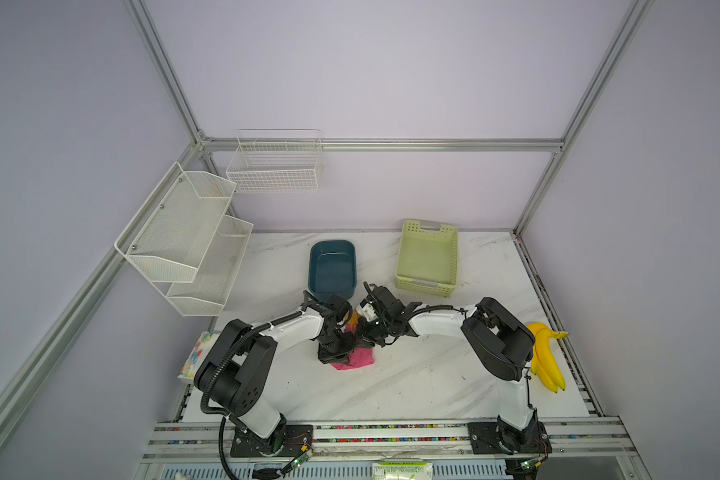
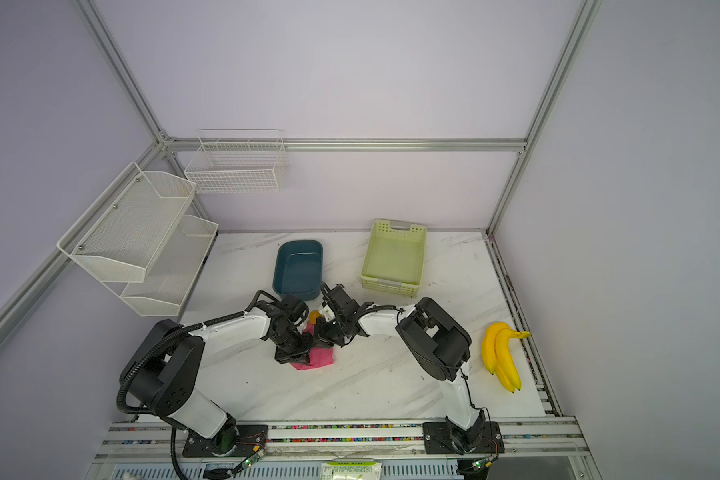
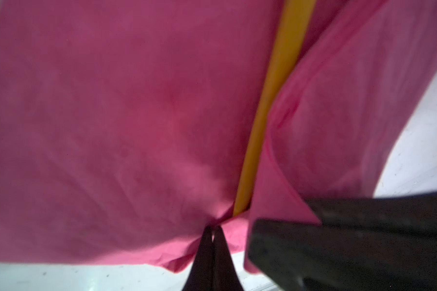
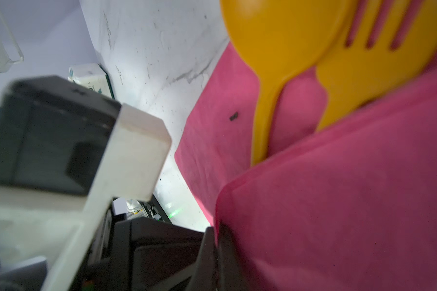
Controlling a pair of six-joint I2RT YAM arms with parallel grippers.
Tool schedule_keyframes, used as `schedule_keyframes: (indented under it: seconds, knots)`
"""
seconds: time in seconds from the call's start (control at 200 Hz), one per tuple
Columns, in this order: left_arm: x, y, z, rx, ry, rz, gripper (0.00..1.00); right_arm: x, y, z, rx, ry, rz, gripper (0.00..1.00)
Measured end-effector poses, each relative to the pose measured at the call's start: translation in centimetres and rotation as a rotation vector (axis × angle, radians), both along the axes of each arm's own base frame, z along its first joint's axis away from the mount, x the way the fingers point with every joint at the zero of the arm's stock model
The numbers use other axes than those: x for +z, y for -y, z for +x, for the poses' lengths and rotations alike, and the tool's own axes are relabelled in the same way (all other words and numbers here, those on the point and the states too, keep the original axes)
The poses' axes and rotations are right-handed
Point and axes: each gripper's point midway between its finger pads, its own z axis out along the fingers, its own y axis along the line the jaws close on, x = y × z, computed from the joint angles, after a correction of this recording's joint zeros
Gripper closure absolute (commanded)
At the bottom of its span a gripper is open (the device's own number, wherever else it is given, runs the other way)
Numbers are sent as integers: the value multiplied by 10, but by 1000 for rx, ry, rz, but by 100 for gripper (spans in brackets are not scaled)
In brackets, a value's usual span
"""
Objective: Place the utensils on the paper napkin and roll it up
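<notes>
White arm links (image 1: 296,330), black joints (image 1: 246,365), ribbed black cable (image 1: 275,320).

- Both top views look steeply down from high above the front edge of the marble table (image 1: 391,386). They face the back wall (image 1: 371,83) from far enough to take in the blue tub (image 1: 332,266), the green basket (image 1: 428,257) and the bananas (image 1: 546,357).
- They stand side by side, and the same things appear in both, shifted slightly sideways.
- The left wrist camera is very near the paper napkin (image 3: 111,126), which almost fills its blurred picture.
- The right wrist camera is as near, looking along the napkin toward the spoon (image 4: 275,37) and fork (image 4: 379,63), with the table beyond.
- All four views share the napkin at mid-table.
</notes>
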Motion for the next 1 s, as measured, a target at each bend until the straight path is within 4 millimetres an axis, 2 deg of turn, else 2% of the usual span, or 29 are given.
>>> schedule_keyframes:
  seconds: [0.685, 1.0]
  knots:
    - [0, -6, 1, 10, 3, 24, 100, -11, -14, 1, -2, -18, 48, 100]
    - [23, -8, 3, 20, 74, 8, 100, -14, -15, 3, -9, -9, 46, 100]
